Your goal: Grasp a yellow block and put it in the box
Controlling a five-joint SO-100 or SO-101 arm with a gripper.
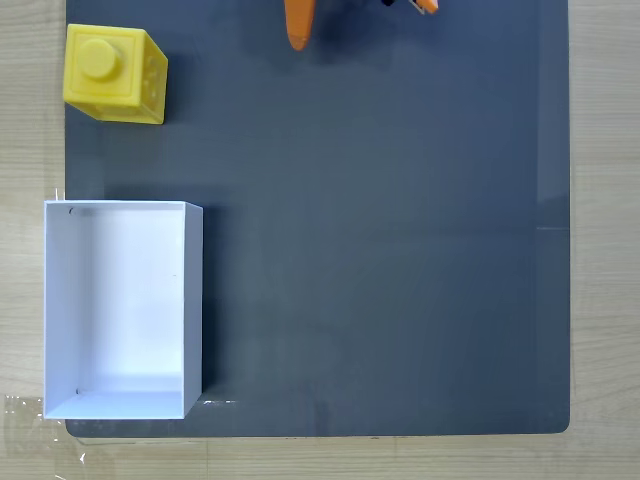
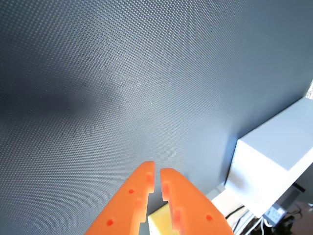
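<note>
The yellow block (image 1: pixel 115 74) sits at the mat's top left corner in the fixed view, stud face up, with nothing touching it. Below it stands the white box (image 1: pixel 115 308), open and holding nothing. My orange gripper (image 1: pixel 299 40) pokes in from the top edge, well to the right of the block. In the wrist view the gripper (image 2: pixel 157 167) is shut, its tips almost touching over bare mat with nothing between them. A sliver of yellow (image 2: pixel 157 224) shows behind the fingers at the bottom edge. The box (image 2: pixel 274 161) appears at the right there.
A dark grey mat (image 1: pixel 400 250) covers most of the light wooden table (image 1: pixel 605 250). Clear tape (image 1: pixel 25 410) lies by the box's lower left corner. Cables (image 2: pixel 274 215) show past the box in the wrist view.
</note>
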